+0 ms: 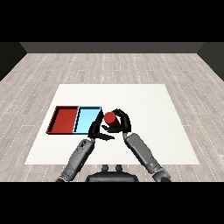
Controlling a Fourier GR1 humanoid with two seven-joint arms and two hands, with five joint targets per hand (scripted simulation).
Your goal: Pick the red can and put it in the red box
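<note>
White rectangular table, set on a grey wood-plank floor. Shallow red rectangular tray, at the table's left part; its floor is bare. Shallow light blue rectangular tray, lying directly to the right of the red one, the two sharing a long side; its right near corner is hidden behind the left hand. Small red cylindrical can, upright with its round top showing, held above the table just right of the blue tray and outside both trays. Right black hand, on a grey forearm rising from the lower right: fingers and thumb curled round the can, enclosing it from the right and behind. Left black hand, on a grey forearm from the lower left: just beside the can on its left, fingers relaxed and spread, grasping nothing; whether they touch the can cannot be told.
</note>
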